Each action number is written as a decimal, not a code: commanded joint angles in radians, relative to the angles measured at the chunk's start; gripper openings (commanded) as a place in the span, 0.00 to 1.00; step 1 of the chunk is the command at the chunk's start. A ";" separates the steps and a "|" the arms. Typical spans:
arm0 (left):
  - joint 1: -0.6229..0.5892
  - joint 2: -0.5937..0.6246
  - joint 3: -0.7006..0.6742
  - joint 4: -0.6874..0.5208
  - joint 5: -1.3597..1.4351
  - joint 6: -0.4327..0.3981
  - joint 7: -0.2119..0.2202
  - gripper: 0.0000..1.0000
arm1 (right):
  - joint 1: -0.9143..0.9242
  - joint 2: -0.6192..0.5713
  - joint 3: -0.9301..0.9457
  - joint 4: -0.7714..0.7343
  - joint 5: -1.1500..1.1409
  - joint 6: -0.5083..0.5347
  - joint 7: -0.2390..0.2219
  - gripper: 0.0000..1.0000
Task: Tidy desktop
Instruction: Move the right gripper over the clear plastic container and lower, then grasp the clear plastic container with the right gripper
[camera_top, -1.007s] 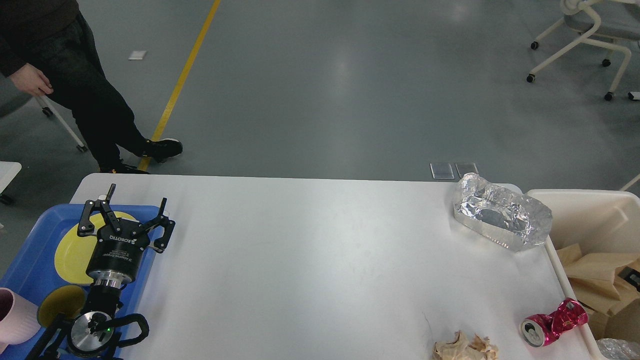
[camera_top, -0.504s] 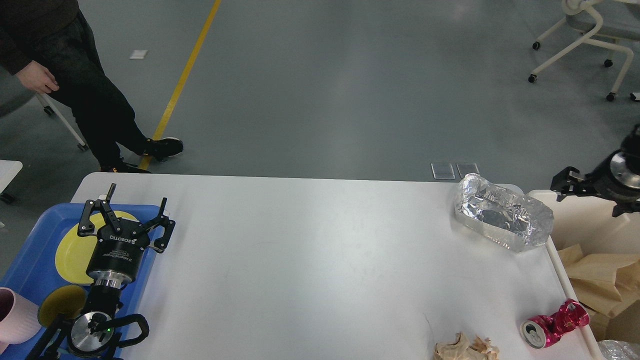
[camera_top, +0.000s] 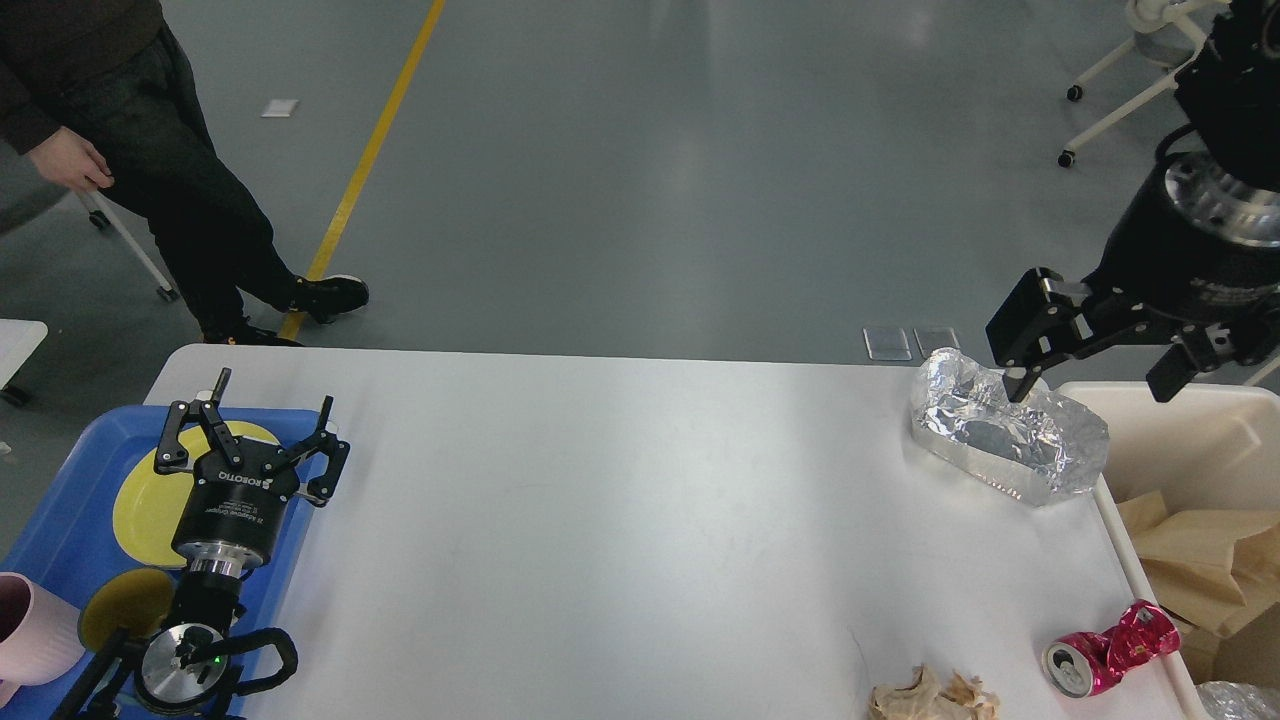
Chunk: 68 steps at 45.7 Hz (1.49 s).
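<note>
The white desktop (camera_top: 620, 520) fills the lower part of the head view. On it lie a crumpled foil container (camera_top: 1010, 435) at the far right, a crushed red can (camera_top: 1105, 650) near the right front, and a wad of brown paper (camera_top: 930, 695) at the front edge. My left gripper (camera_top: 250, 430) is open and empty above the blue tray (camera_top: 60, 500). My right gripper (camera_top: 1095, 365) is open and empty, hanging over the foil container's far right end, with its fingertips high above the foil.
A cream bin (camera_top: 1200, 430) with brown paper in it stands off the table's right edge. The blue tray holds a yellow plate (camera_top: 150, 490), a small yellow dish (camera_top: 125, 605) and a pink cup (camera_top: 30, 640). A person (camera_top: 150, 170) stands beyond the far left corner.
My right arm has come into view from the right and moved left, so its open gripper now hangs over the foil container. The left arm has not moved.
</note>
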 joint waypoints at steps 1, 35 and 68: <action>0.000 0.000 0.000 -0.001 0.000 0.000 0.000 0.96 | 0.036 0.007 0.011 0.070 0.000 -0.025 0.000 0.98; 0.000 0.000 0.000 -0.001 0.001 -0.001 0.002 0.96 | -0.778 -0.012 0.153 -0.608 -0.078 -0.325 0.015 0.94; 0.000 0.000 0.000 0.000 0.000 -0.001 0.000 0.96 | -1.447 0.165 -0.052 -1.167 -0.546 -0.859 0.339 0.92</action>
